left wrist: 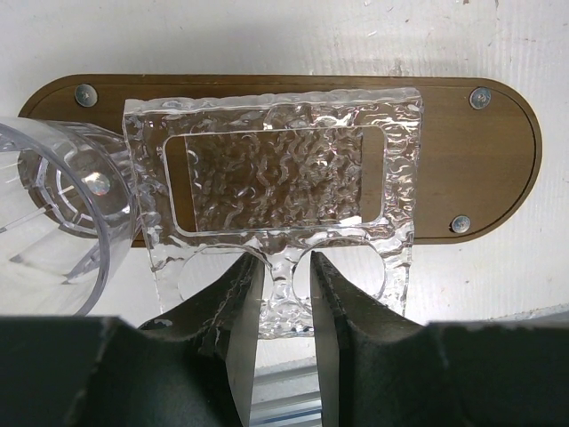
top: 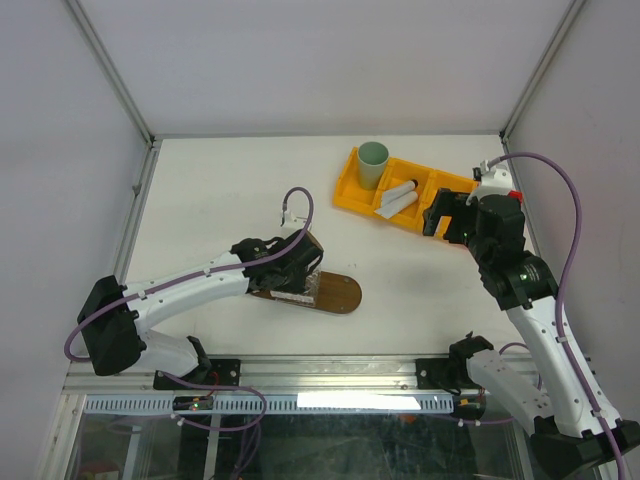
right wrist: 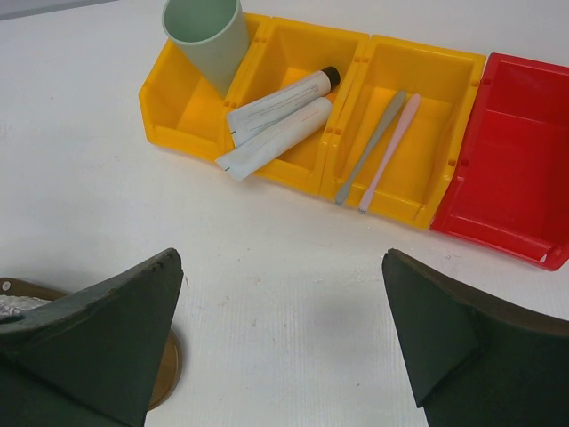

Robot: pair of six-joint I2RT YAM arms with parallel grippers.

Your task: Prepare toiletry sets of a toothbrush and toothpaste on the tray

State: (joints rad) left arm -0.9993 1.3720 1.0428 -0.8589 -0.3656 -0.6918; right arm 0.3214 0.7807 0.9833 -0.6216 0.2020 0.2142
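Straddling the clear holder [left wrist: 276, 169] on the tray [left wrist: 480, 169], the left claw [left wrist: 284, 271] stands narrow; whether it pinches, I cannot tell. The right claw [right wrist: 283, 262] gapes before tubes [right wrist: 280, 124] and brushes [right wrist: 382, 147] in the yellow bin [right wrist: 178, 116].

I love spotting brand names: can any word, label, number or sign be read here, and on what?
None can be read.
White tubes in the yellow bin: no legible print, too blurred.
Green cup, brushes, red bin, wooden tray, clear textured holder: plain, no text shows.
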